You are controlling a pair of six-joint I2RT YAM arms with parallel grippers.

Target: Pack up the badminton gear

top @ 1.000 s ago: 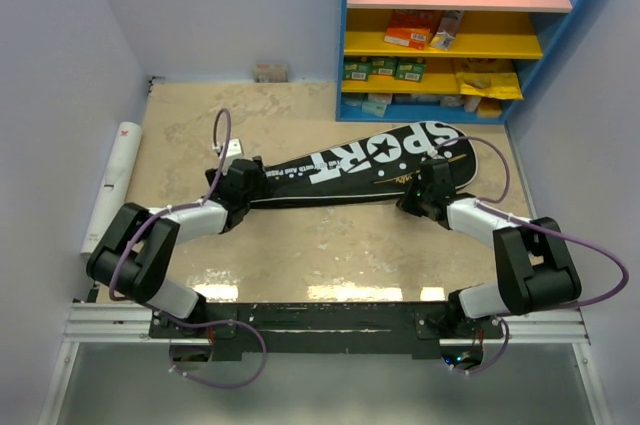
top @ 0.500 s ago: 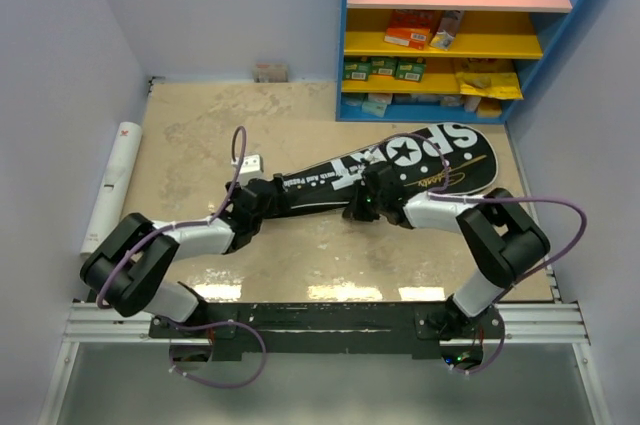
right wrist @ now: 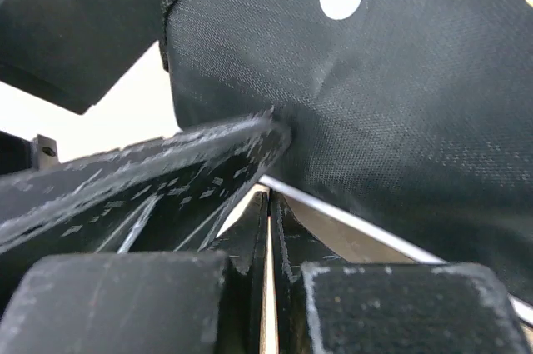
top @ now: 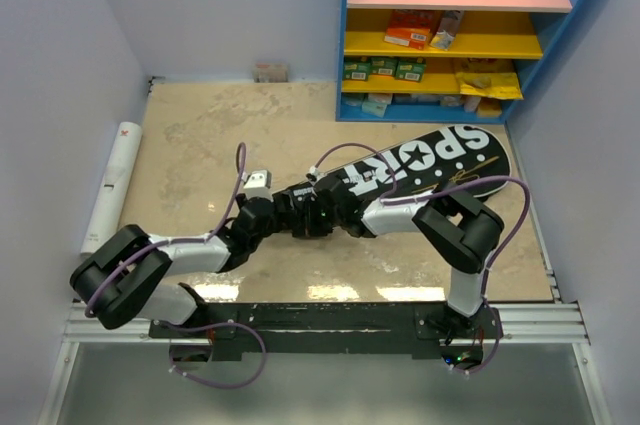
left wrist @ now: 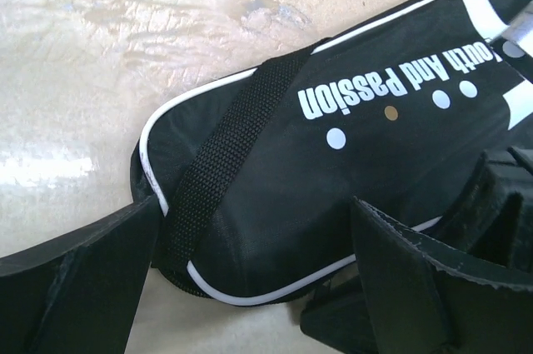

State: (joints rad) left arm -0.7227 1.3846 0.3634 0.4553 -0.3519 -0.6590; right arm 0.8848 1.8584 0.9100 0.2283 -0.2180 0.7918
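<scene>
Left pincer (left wrist: 254,229) released, spread wide to either side of the rounded narrow end of the black bag (left wrist: 358,146), a finger (left wrist: 83,279) on the left and another on the right, neither pressing the cloth. Right pincer (right wrist: 268,212) clenched tight, tips close against the white-piped near edge of that same narrow end, just beside the left pincer (top: 288,213); from above, right pincer (top: 318,217) coming in from the right along the bag's near side. Cannot tell whether anything is pinched.

Bag (top: 420,160) flat on the bench (top: 200,125), lying aslant: wide end with white SPORT lettering far right, near the foot of the blue shelf unit (top: 450,35), narrow end near the middle. Woven black strap (left wrist: 225,146) crossing the narrow end.

Long white tube (top: 112,185) along the left edge of the bench, against the wall, well apart from the bag.
</scene>
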